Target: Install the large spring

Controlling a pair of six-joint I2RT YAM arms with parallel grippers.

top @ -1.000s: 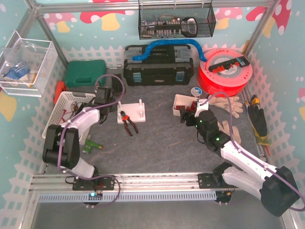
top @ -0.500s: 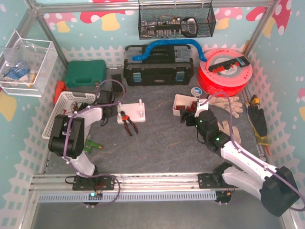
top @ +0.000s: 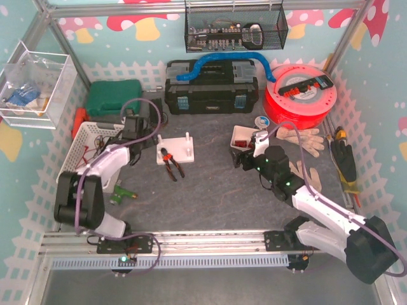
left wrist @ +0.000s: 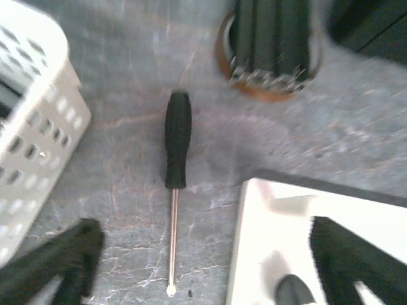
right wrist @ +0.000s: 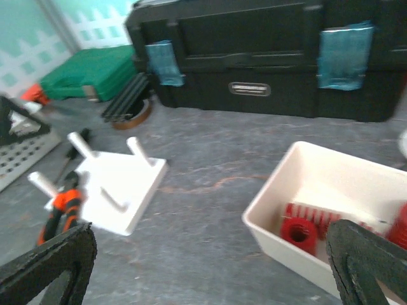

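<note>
A: Red springs (right wrist: 297, 232) sat in the bin (right wrist: 331, 175). Right gripper (right wrist: 210, 270) faced it, wide open, empty.
B: Left gripper (left wrist: 203, 260) was open and empty too, but over a screwdriver. I'd call it pre-grasp; next needed a reach in.

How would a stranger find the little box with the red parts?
Start at the big red cable reel at the back right. Just front-left of it sits a small white tray. Unlike the flat white peg stand nearby, it has walls and holds red parts.

A black-handled screwdriver (left wrist: 178, 143) lies beside the white basket (left wrist: 38, 121), and a black toolbox (top: 212, 96) stands farther back.
</note>
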